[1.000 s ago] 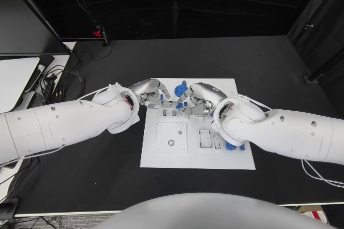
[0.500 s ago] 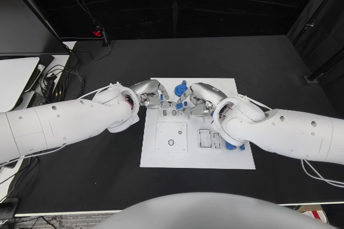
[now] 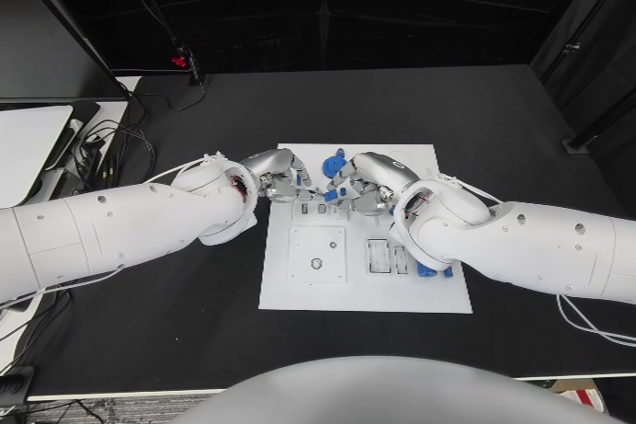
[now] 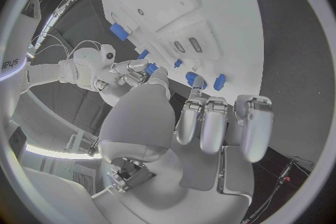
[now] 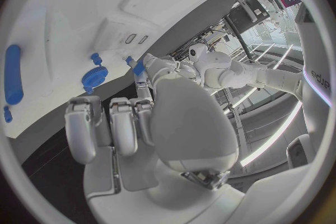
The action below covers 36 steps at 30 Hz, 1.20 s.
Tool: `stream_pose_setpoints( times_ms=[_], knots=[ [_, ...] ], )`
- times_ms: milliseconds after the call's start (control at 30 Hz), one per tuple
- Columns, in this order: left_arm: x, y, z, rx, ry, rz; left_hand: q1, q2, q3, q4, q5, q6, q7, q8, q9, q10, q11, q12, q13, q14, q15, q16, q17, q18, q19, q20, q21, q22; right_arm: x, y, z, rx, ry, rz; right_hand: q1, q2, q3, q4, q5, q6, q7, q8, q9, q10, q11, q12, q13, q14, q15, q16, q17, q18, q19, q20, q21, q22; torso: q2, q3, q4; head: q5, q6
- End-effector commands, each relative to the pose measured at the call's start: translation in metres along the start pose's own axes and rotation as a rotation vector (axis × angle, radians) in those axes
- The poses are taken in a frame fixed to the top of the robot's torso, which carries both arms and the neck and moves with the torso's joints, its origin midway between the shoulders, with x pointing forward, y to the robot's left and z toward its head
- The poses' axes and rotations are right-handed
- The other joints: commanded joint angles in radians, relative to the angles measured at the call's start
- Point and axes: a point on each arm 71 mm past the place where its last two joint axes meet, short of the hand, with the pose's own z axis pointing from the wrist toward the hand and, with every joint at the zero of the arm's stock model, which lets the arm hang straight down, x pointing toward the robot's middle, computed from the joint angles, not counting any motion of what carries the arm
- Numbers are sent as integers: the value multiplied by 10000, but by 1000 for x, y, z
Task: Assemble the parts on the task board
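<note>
Task board (image 3: 365,291) lies mid-counter (image 3: 159,332). Small blue part (image 3: 330,195) at the board's far end, pinched between fingertips of left hand (image 3: 281,177) and right hand (image 3: 360,183). Blue gear (image 5: 93,76) on the board just beside. More blue parts (image 3: 426,270) at the board's right edge.

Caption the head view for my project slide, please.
Both hands, left hand and right hand, meet over the far end of the white task board, by a blue part.
</note>
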Motion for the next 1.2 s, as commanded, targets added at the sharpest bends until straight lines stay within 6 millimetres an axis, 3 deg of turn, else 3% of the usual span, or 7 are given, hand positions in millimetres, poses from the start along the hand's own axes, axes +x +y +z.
stream_pose_setpoints(
  times_ms=[33, 800, 1200],
  knots=[
    [1, -1, 1, -24, 222, 78, 64, -77, -93, 12, -54, 71, 10, -55, -12, 1045, -78, 35, 2634, 1012, -69, 8, 2631, -66, 1077, 39, 31, 2631, -2, 3, 0, -165, -201, 55, -9, 95, 52, 7, 31, 298, -182, 36, 89, 1041, -85, 25, 2632, 1057, -90, 25, 2634, -73, 1074, -70, 34, 2635, 1, -3, 5, 0, -13],
    [1, 3, -4, 72, 412, 87, -100, -158, -261, 62, -178, 67, 21, -107, -16, 1045, -71, 35, 2634, 1012, -65, 8, 2631, -66, 1077, 37, 31, 2631, -1, -1, 2, 15, -23, -126, -20, 90, 49, -2, 31, 280, -177, 14, 82, 1041, -82, 25, 2632, 1057, -94, 25, 2634, -73, 1074, -77, 34, 2635, -1, -3, 11, 24, -22],
    [-1, 5, -7, 383, 275, 40, -968, 30, -520, 75, -592, 143, 10, -177, -4, 1045, -78, 35, 2634, 1012, -74, 8, 2631, -66, 1077, 32, 31, 2631, 1, -3, 3, 104, 152, -397, -29, 89, 46, -5, 20, 271, -172, 3, 79, 1041, -79, 25, 2632, 1057, -95, 25, 2634, -73, 1074, -80, 34, 2635, 1, -4, 0, 28, -31]
  ],
)
